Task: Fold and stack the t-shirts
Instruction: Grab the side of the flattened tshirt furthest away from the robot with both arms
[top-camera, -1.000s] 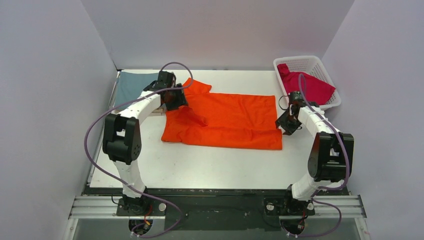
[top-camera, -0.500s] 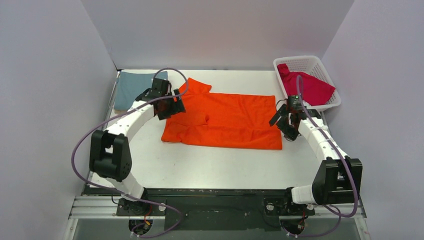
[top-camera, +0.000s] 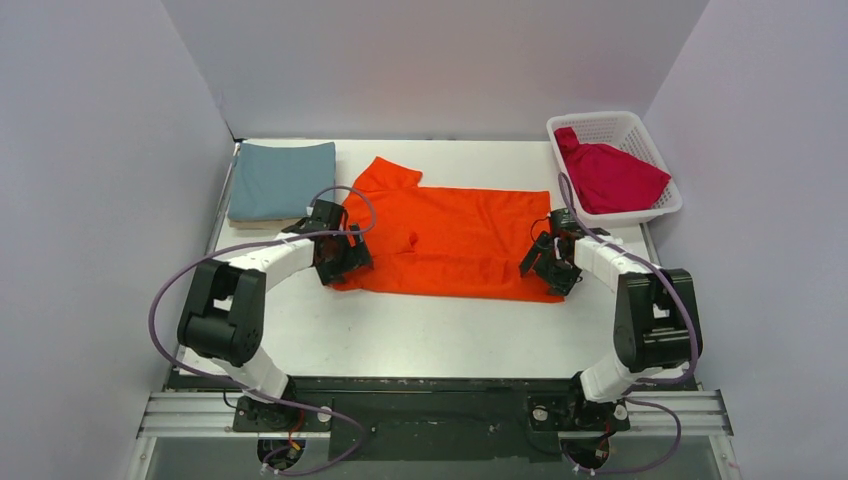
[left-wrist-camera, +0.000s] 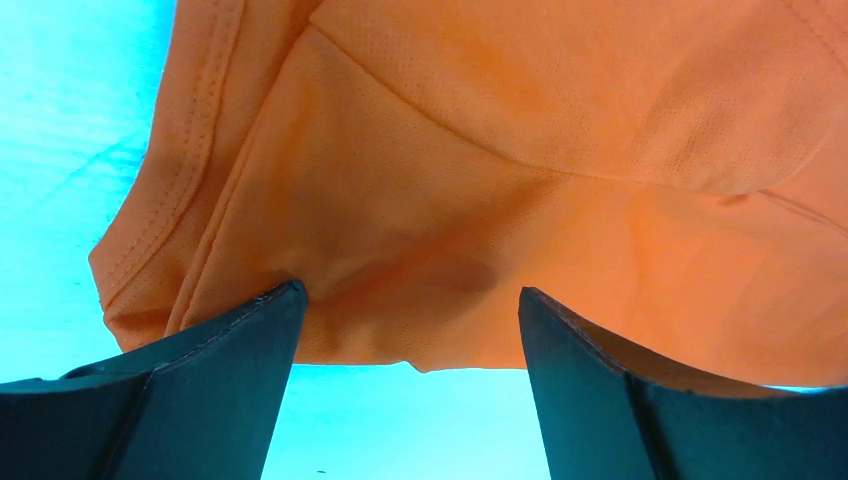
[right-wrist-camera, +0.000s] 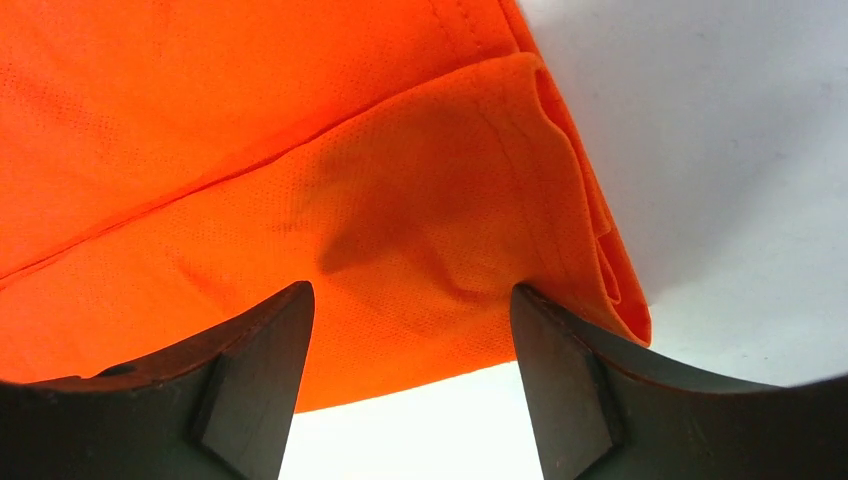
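At the centre the orange shirt (top-camera: 455, 245) lies partly folded. The left gripper (top-camera: 340, 262) stands wide open over its near left corner, and the right gripper (top-camera: 545, 268) stands open over its near right corner; neither holds cloth. A teal shirt (top-camera: 283, 180) lies folded far left, and a red shirt (top-camera: 608, 175) sits in the basket (top-camera: 612, 127).

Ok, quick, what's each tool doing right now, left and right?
Left tool: open, jaws astride the near left corner of the orange t-shirt, gripping nothing.
Right tool: open at the shirt's near right corner, gripping nothing.
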